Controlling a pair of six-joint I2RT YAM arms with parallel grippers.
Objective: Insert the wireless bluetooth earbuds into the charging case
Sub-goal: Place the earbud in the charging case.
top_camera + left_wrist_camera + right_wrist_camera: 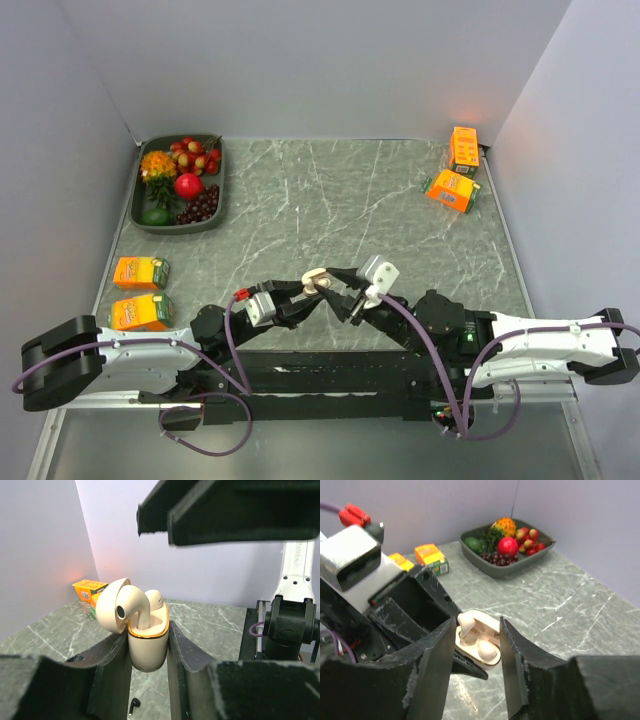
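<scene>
Cream charging case [147, 652] (lid [111, 607] open) tight in left gripper [147, 639], right gripper [476, 630] apart.

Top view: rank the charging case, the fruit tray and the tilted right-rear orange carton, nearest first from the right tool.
1. charging case, just left of the right tool.
2. orange carton, right rear.
3. fruit tray, left rear.
</scene>
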